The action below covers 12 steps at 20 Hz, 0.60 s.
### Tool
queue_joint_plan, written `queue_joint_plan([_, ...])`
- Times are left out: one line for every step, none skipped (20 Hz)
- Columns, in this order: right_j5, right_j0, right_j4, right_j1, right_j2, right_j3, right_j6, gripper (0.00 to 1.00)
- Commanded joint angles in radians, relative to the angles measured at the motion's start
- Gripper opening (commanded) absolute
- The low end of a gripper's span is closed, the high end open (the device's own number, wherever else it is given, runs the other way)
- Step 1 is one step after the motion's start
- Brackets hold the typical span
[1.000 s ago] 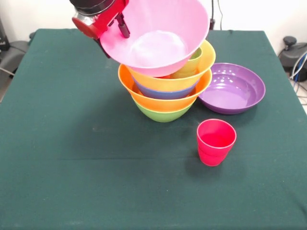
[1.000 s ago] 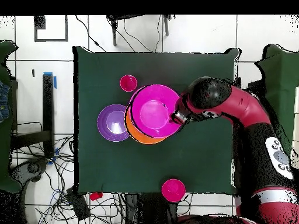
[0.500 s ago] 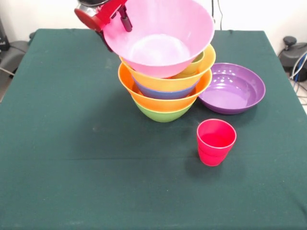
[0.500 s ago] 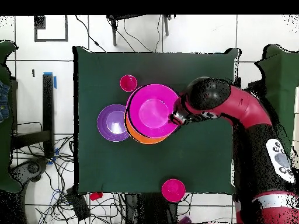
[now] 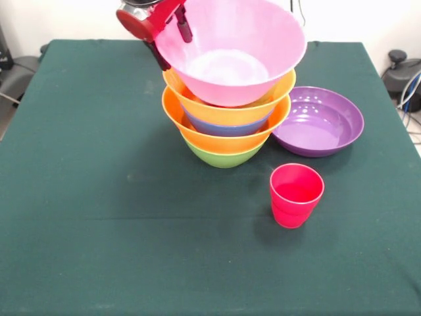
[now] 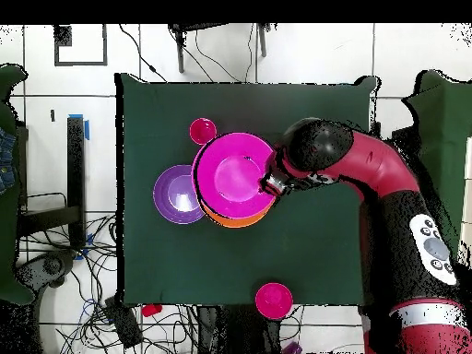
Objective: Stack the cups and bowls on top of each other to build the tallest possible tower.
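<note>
The tower stands mid-table: a green bowl [image 5: 223,157] as base, an orange bowl [image 5: 191,128], a blue bowl [image 5: 227,129] and a second orange bowl [image 5: 227,112] nested above it. My gripper [image 5: 172,33] is shut on the left rim of the large pink bowl [image 5: 230,52], which sits tilted over the top orange bowl. From above, the pink bowl [image 6: 233,177] covers nearly the whole tower, with the gripper [image 6: 269,182] on its right rim. A red cup [image 5: 296,195] stands upright in front of the tower. The wide purple bowl [image 5: 322,122] lies on the cloth beside the tower.
The overhead view shows the purple bowl [image 6: 175,194] left of the pile and the red cup [image 6: 203,131] above it. A small red bowl [image 6: 274,300] sits at the table's bottom edge near the robot base. Cables lie on the floor around the table.
The gripper has carried the pink bowl rightward in the front view, centring it over the tower. The green cup inside the top orange bowl is now covered.
</note>
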Motion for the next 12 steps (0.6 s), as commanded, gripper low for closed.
queue_joint_plan([-0.04, 0.043, -0.059, 0.038, 0.059, -0.013, 0.054, 1.0])
queue_joint_plan([-0.039, 0.042, -0.059, 0.039, 0.059, -0.016, 0.053, 1.0])
queue_joint_plan([-0.034, 0.044, -0.06, 0.043, 0.058, -0.024, 0.056, 1.0])
queue_joint_plan([-0.033, 0.044, -0.06, 0.044, 0.057, -0.028, 0.057, 1.0])
queue_joint_plan([-0.028, 0.044, -0.059, 0.048, 0.055, -0.036, 0.061, 1.0])
queue_joint_plan([-0.025, 0.044, -0.058, 0.05, 0.054, -0.04, 0.063, 1.0])
queue_joint_plan([-0.019, 0.044, -0.059, 0.054, 0.053, -0.048, 0.064, 1.0])
queue_joint_plan([-0.012, 0.045, -0.059, 0.057, 0.052, -0.057, 0.064, 1.0])
queue_joint_plan([-0.004, 0.044, -0.061, 0.061, 0.052, -0.066, 0.059, 1.0])
queue_joint_plan([0.002, 0.043, -0.063, 0.062, 0.053, -0.072, 0.055, 1.0])
queue_joint_plan([0.014, 0.043, -0.065, 0.068, 0.053, -0.086, 0.05, 1.0])
queue_joint_plan([0.021, 0.042, -0.066, 0.071, 0.053, -0.092, 0.048, 1.0])
